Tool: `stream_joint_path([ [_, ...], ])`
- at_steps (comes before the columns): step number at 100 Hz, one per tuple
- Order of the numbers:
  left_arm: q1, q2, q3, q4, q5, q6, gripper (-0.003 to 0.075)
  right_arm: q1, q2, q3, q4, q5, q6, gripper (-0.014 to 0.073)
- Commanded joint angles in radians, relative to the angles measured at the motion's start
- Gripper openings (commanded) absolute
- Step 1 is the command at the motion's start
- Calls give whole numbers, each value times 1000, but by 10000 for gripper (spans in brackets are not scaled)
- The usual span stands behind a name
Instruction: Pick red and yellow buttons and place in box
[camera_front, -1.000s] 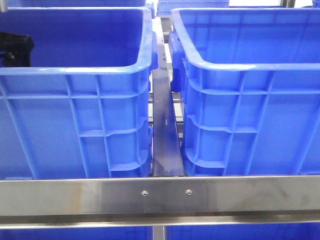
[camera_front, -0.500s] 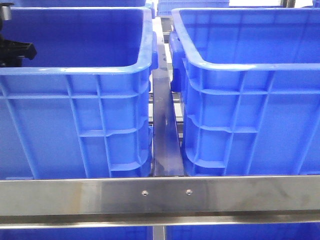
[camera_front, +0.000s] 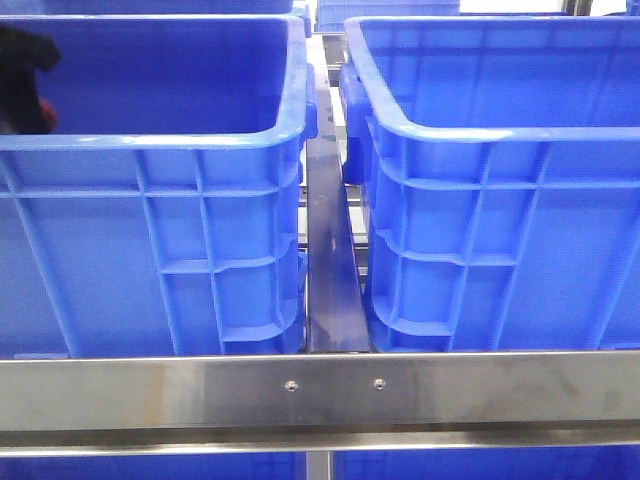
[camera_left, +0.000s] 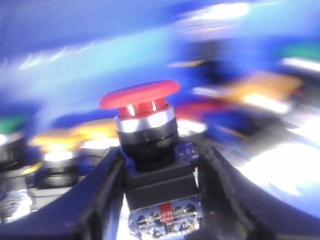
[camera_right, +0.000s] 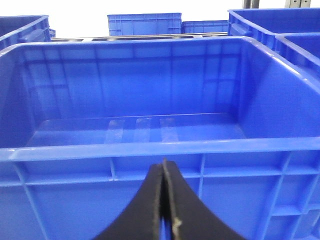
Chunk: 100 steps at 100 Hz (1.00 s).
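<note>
My left gripper (camera_left: 160, 200) pinches the red button (camera_left: 142, 125) upright by its black body, cap beyond the fingertips. Blurred orange-capped buttons (camera_left: 65, 142) lie behind it, I think. My right gripper (camera_right: 164, 200) is pressed together just before the empty box (camera_right: 150, 145).

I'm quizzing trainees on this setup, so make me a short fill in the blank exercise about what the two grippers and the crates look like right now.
1. The left gripper is shut on a push button whose domed cap is ____.
2. The right gripper holds nothing, and its fingers are pressed ____.
3. The crate in front of the right gripper is ____ in colour.
4. In the front view, a ____ rail runs between the two crates.

Missing words: red; together; blue; metal
</note>
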<state>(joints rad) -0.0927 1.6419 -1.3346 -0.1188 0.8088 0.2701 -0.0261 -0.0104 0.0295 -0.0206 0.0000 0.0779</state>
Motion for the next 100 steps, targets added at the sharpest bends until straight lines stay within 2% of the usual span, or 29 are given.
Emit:
stream_joint_path([
  [1,-18,-103,0,-97,-23,126,95,-3,-24,-17,-8,-72,-8,-66],
  [10,-25,-163,32,-203,-19,265,95,-3,-24,-17,-8,-72,-8,-66],
  [16,-24,-195,48,-302,6,412,95,-3,-24,-17,-8,-72,-8,-66],
  [22,-24,-223,53,-382,63,545,95,-3,-24,-17,-8,-72,-8,-66],
  [43,-24,-262,53,-609,275,834,95,-3,-24,-17,-8,-72,-8,-66],
  [57,-34,-263,53,-699,335,914,95,-3,-24,-17,-8,-73,-8,-66],
  [79,-158,-263,53,-709,318,929,95,0,-24,-25,-8,-95,-8,-64],
  [100,-287,-263,47,-709,205,929,95,31,22,-171,-7,130,-8,-64],
])
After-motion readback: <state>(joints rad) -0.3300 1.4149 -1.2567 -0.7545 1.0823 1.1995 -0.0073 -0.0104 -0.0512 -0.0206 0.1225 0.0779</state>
